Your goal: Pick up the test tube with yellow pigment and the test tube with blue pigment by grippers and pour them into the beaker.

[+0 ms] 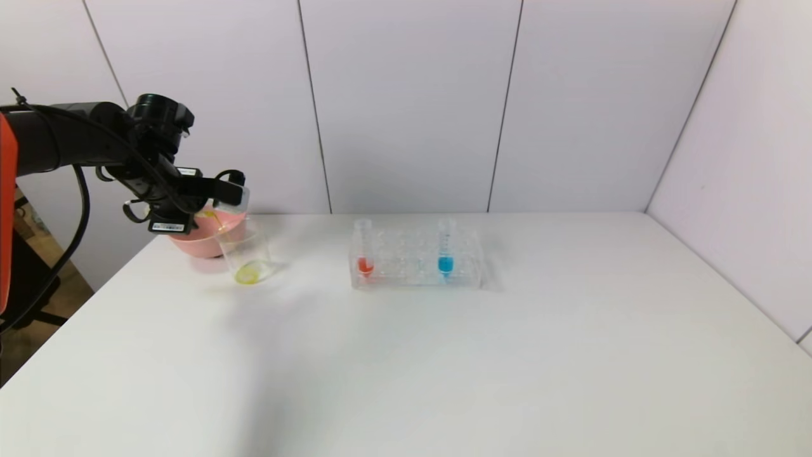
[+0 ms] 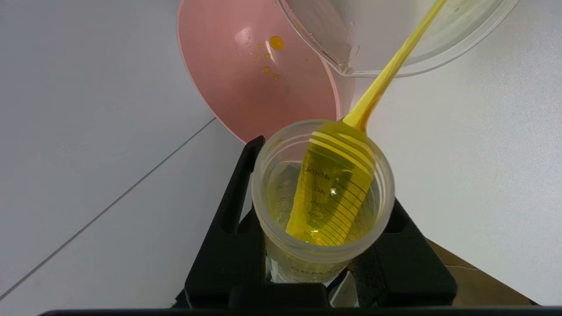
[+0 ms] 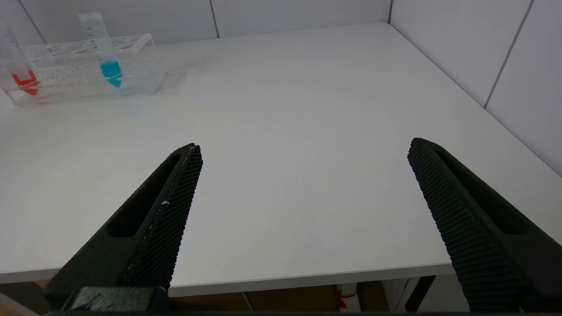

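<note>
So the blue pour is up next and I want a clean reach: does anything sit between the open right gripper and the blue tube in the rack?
Nothing visible does. From the right gripper, bare table runs up to the test tube with blue pigment, upright in the tube rack. The red tube stands at the rack's other end.

Beaker [image 1: 246, 257] stands at table's [image 1: 444, 368] far left, just in front of bowl [image 1: 203, 236]. Tube rack [image 1: 415, 259] sits mid-table to the right, one tube [image 1: 363, 247] in its left end, another [image 1: 446, 249] toward its right.
</note>
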Tool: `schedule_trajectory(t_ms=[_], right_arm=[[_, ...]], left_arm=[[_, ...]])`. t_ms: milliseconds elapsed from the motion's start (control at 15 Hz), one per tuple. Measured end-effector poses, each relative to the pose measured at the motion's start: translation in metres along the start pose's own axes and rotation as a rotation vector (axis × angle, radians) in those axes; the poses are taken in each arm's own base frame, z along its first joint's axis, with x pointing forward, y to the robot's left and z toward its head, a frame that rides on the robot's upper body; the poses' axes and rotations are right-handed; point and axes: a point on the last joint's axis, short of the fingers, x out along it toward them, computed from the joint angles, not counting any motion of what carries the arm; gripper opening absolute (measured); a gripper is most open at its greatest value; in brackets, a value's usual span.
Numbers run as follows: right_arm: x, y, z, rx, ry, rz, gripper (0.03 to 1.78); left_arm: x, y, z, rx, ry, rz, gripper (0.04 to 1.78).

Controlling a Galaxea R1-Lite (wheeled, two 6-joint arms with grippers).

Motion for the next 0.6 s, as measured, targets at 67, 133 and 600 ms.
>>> schedule_trajectory(t_ms=[67, 133, 600], right_arm=[[0.0, 0.0, 0.0, 0.0, 0.0, 0.0, 1.71], [0.0, 0.0, 0.0, 0.0, 0.0, 0.0, 1.71], [0.0, 0.0, 0.0, 0.0, 0.0, 0.0, 1.71]], left_arm=[[0.0003, 0.0002, 0.0003, 0.001, 0.003, 0.002, 0.54], [0.0005, 0.0001, 0.0013, 0.002, 0.003, 0.002, 0.54], [0.0006, 0.0004, 0.0043, 0.006, 0.0, 0.006, 0.54]])
